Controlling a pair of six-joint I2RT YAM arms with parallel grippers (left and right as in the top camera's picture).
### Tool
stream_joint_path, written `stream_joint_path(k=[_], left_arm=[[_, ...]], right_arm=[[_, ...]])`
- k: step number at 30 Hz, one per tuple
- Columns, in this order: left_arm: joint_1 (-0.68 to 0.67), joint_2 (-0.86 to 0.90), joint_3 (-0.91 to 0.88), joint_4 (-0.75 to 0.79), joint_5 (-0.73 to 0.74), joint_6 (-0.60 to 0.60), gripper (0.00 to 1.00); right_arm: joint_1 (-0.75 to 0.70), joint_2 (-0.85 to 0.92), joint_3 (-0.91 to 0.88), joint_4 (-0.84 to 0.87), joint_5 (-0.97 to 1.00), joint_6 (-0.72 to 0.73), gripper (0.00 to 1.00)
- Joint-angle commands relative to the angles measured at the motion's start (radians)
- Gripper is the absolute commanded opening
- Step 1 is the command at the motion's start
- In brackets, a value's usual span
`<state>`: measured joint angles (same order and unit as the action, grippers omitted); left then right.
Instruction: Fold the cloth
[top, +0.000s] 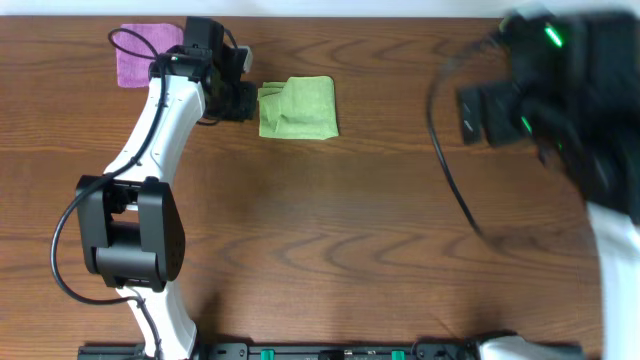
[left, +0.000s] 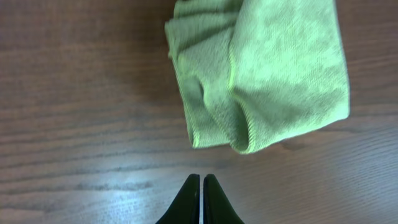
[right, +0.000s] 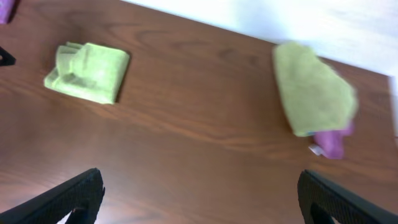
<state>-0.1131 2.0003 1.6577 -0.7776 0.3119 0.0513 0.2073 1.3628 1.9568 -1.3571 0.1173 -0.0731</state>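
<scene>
A green cloth (top: 298, 108) lies folded on the brown table, with a bunched, layered edge on its left side. It fills the top of the left wrist view (left: 267, 74) and lies at the upper left of the right wrist view (right: 88, 72). My left gripper (left: 201, 178) is shut and empty, its tips above the bare wood just short of the cloth's bunched edge; from overhead it sits right beside the cloth's left side (top: 243, 100). My right gripper (right: 199, 186) is wide open and empty, raised over bare wood far to the right, and is blurred in the overhead view (top: 490, 110).
A purple cloth (top: 140, 55) lies at the back left behind the left arm. The right wrist view shows a second green cloth (right: 314, 87) over a purple one (right: 333, 144) near the table's far edge. Cables hang by both arms.
</scene>
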Motion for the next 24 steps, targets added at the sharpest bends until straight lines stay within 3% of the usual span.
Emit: stream_joint_path(k=[1, 7, 12, 14, 24], left_arm=[[0.004, 0.008, -0.008, 0.002, -0.035, -0.014, 0.06], [0.012, 0.008, -0.015, 0.008, -0.087, -0.013, 0.08], [0.012, 0.008, -0.11, 0.056, -0.077, -0.014, 0.11], [0.012, 0.008, -0.158, 0.085, -0.064, -0.014, 0.25], [0.019, 0.008, -0.246, 0.22, 0.063, -0.018, 0.65]], right_arm=[[-0.013, -0.172, -0.177, 0.024, 0.117, -0.027, 0.99], [-0.042, -0.495, -0.532, 0.033, 0.113, 0.005, 0.99], [-0.044, -0.649, -0.645, 0.019, 0.084, 0.058, 0.99], [-0.044, -0.667, -0.649, 0.012, 0.073, 0.062, 0.99], [-0.044, -0.671, -0.65, -0.028, 0.007, 0.08, 0.99]])
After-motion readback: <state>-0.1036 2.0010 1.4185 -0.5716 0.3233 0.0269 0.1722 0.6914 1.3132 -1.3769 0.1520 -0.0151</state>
